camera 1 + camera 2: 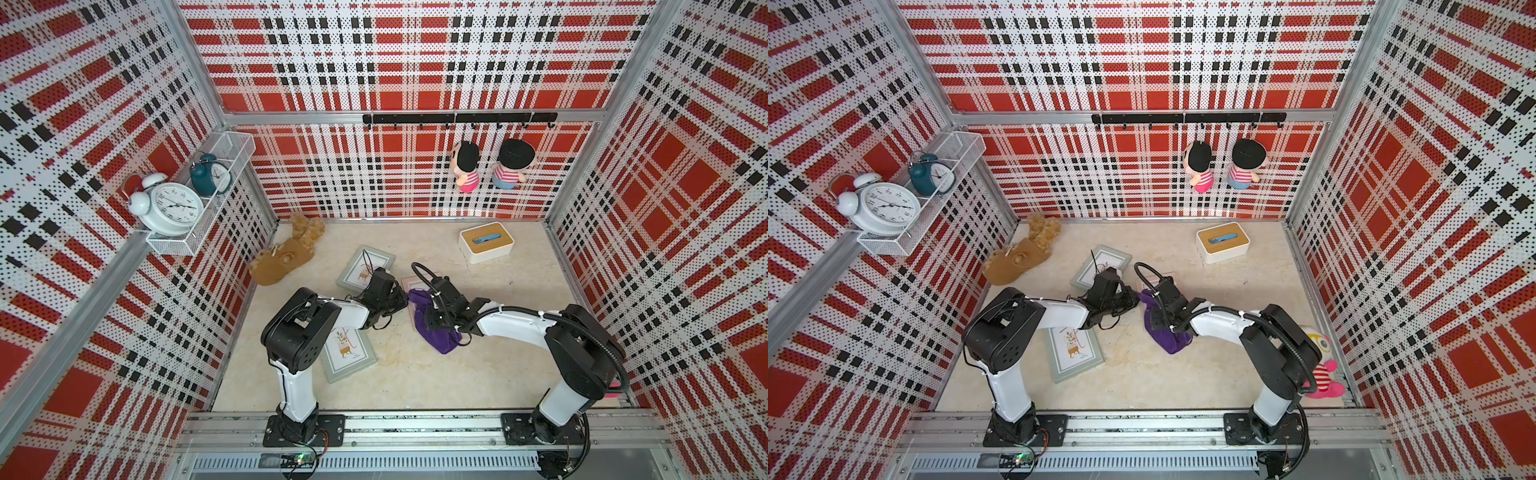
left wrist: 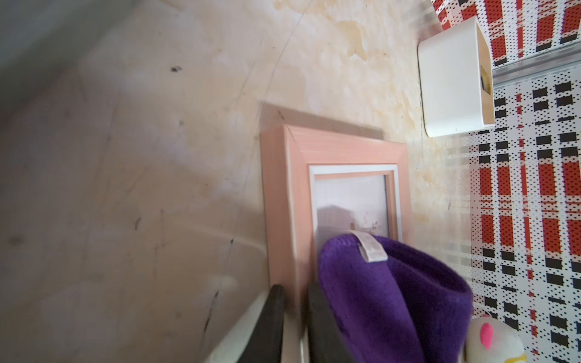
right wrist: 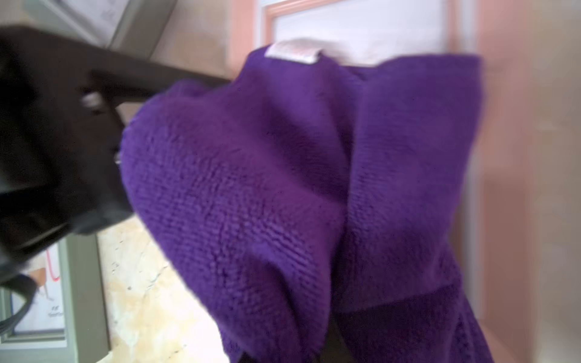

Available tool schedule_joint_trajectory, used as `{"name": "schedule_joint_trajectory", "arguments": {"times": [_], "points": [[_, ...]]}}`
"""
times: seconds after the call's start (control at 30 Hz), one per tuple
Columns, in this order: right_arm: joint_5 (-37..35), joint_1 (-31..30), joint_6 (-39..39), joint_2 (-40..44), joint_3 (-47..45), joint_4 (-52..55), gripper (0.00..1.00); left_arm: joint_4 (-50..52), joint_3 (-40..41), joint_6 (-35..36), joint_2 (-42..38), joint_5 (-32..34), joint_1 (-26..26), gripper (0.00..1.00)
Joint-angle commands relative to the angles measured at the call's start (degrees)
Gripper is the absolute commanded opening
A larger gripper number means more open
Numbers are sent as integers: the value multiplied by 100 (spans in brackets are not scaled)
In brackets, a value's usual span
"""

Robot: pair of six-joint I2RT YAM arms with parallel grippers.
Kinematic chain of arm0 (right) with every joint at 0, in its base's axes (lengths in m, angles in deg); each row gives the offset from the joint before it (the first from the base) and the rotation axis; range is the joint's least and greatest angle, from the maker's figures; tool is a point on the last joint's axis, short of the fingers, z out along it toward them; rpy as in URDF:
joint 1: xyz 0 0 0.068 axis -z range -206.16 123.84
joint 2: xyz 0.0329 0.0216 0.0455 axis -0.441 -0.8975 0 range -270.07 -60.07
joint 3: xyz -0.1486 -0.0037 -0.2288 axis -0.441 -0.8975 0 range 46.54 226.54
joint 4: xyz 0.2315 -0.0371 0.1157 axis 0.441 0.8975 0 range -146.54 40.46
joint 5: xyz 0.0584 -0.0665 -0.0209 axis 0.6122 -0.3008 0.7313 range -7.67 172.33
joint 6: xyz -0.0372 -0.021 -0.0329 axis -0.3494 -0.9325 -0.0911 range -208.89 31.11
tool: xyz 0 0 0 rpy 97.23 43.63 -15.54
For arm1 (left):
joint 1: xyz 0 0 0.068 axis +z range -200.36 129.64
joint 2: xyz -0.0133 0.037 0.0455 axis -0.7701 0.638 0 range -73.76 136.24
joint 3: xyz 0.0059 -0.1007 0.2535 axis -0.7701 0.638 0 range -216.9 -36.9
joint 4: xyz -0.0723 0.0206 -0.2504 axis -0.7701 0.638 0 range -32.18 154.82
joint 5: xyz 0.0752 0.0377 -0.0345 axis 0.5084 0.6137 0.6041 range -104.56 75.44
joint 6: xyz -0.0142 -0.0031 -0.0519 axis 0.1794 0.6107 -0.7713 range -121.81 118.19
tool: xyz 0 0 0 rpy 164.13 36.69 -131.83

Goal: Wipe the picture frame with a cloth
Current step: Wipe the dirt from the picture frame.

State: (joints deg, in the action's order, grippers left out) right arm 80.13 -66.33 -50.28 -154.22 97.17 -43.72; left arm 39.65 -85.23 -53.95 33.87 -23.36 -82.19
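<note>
Wiping seems begun, not finished: near the centre of both top views the left gripper (image 2: 294, 297) pinches the pink picture frame (image 2: 345, 147) by its edge, while the right gripper (image 1: 434, 318), clamped on the bunched purple cloth (image 1: 436, 338), lays it over part of the glass.

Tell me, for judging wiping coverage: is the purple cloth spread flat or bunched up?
Bunched. The purple cloth is gathered in thick folds, not flat; its tagged end lies over the pink frame.

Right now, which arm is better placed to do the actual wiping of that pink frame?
The right. The right gripper holds the purple cloth, draped onto the pink frame, while the left gripper clamps the frame's edge, apparently steadying it.
</note>
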Motion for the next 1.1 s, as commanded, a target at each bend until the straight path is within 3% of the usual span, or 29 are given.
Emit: {"name": "schedule_joint_trajectory", "arguments": {"times": [0.0,0.1,0.37,0.47,0.63,0.7,0.93,1.0,1.07], "points": [[-412,607,-152,303,-506,958,0,1226,334,70,469,168,-42,17],[-55,660,-225,401,-394,891,0,1220,363,68,478,177,-47,17],[521,-361,309,-434,219,512,0,1088,536,-40,490,157,-88,17],[263,-123,334,-275,-16,596,0,1079,520,-34,505,142,-86,17],[-364,780,-10,223,-532,1065,0,1088,500,21,522,124,-81,16],[-453,776,-126,227,-376,1275,0,1088,502,16,546,116,-77,16],[296,-347,230,-494,472,880,0,1062,527,-45,557,162,-104,16],[552,-465,368,-608,435,586,0,1066,521,-51,576,180,-121,16],[372,-413,353,-572,333,667,0,1062,509,-45,596,168,-121,16]]}}
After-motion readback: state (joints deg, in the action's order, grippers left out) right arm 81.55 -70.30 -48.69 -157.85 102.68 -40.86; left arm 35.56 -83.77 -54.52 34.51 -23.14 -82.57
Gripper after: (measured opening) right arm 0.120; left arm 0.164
